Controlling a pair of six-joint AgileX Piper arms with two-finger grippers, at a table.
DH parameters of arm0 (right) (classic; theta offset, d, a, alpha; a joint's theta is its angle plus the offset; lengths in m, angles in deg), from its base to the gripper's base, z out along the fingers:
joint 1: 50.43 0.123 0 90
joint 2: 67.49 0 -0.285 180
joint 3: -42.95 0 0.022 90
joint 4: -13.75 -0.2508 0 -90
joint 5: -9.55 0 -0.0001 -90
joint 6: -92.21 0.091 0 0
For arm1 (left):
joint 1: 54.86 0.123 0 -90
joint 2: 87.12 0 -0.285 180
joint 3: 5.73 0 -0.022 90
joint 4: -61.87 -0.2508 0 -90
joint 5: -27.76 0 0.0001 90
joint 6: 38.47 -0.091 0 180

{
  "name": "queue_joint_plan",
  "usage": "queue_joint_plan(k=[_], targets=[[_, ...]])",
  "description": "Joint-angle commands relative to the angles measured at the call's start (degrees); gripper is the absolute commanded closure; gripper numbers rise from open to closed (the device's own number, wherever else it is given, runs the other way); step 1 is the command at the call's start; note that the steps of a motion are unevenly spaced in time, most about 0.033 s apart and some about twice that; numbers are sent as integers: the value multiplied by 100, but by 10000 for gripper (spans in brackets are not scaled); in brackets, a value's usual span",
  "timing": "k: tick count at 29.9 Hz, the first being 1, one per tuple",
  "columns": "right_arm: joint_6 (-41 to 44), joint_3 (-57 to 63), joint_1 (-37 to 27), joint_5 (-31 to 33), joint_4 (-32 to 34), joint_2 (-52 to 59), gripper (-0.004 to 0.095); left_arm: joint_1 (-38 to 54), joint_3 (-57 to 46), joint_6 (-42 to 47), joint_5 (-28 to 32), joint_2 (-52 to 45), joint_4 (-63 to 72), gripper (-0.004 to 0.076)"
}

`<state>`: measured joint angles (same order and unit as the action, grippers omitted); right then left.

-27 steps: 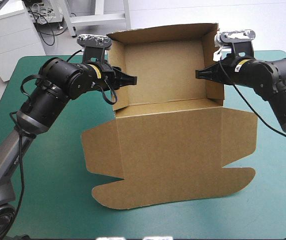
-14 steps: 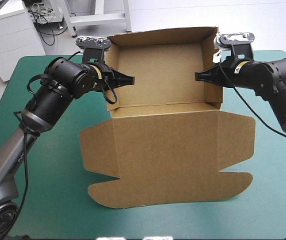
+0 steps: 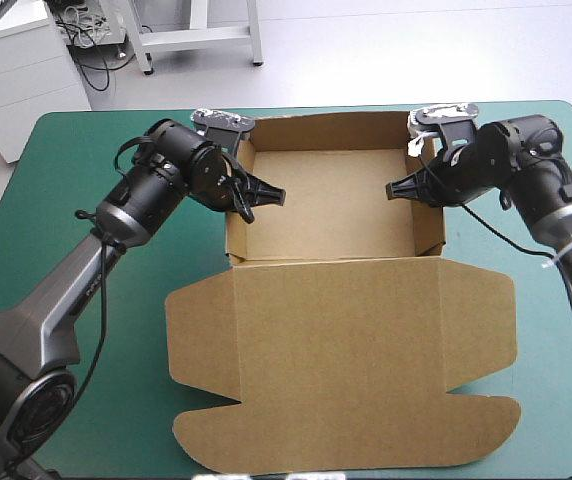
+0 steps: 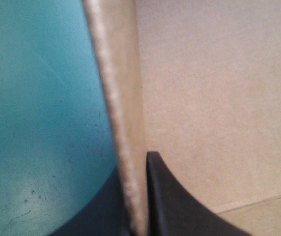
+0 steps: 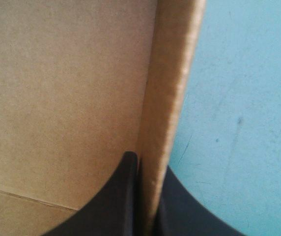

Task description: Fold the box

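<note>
Two claws are seen pinching the box (image 3: pixel 331 210) by its side walls. The left claw (image 3: pixel 269 196) is pressed together on the left wall (image 3: pixel 234 236) and the right claw (image 3: pixel 396 188) on the right wall (image 3: pixel 430 226); in each wrist view one black finger is placed inside the wall and one outside. Compared with just before, the tray is brought down: earlier it was tipped up with its floor turned toward the high camera, and now it is held lower, still above the teal-green desk (image 3: pixel 86 330), toward the far edge. From this it is judged that the walls are raised and tucked, the tray is formed, and little is left beyond letting go. The lid (image 3: pixel 341 370) is spread flat on the near side, joined to the tray along a straight crease. The board is plain brown, matte and faintly fibrous, with a paler, rougher cut edge where it is gripped. The lid is shaped with rounded ear flaps at both sides and a smooth front edge, with a notch at each side. The desk cover is smooth, and a few small scuffs are shown.
</note>
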<state>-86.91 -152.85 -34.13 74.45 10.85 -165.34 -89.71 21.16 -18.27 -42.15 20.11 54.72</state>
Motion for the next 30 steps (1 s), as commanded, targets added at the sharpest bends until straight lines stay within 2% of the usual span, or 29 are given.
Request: queue_joint_plan(k=[1,5,11,18,28,30], targets=[[-335,-158,29,-2,-323,-114,926,-69,195,-416,418,19,69,755],[-335,-158,29,4,-375,-487,926,-13,195,-552,388,317,141,731],[-380,-158,29,-37,-448,-818,926,436,195,-1011,359,666,1060,731],[-422,-178,29,-39,-474,-1232,926,556,195,-1145,400,1010,1077,731],[-422,-178,29,230,-509,-1495,924,556,195,-1312,284,1416,1548,729],[-370,-178,29,360,-457,-1495,908,556,195,-1312,275,1403,1548,705]])
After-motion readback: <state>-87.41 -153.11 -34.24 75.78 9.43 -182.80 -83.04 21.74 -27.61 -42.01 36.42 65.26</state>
